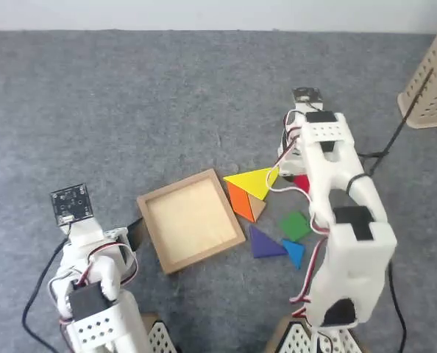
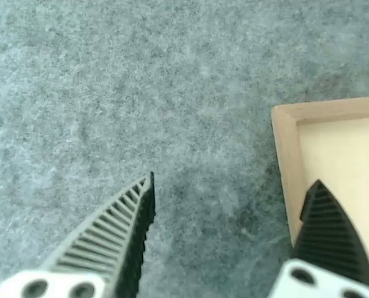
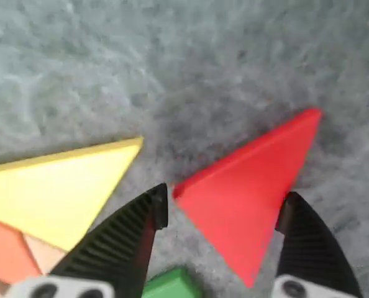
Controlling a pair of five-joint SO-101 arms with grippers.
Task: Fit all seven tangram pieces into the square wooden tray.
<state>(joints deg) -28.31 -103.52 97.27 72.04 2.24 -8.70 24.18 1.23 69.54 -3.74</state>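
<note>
Right wrist view: the red triangle point(image 3: 253, 192) is being straddled by the right gripper point(image 3: 225, 195), whose jaws are being held wide apart with nothing clamped. Whether either finger is touching the piece cannot be told. The triangle's long axis is being presented slantwise, running from between the jaws out to its far tip, so a closing grip is judged likely to meet its two slanting sides. The yellow triangle point(image 3: 66, 192) is lying just beside it. In the high view the tray point(image 1: 205, 252) is lying empty beyond the yellow triangle, nearer the left gripper point(image 2: 233, 180), which is being held open and empty over the tray's rim.
</note>
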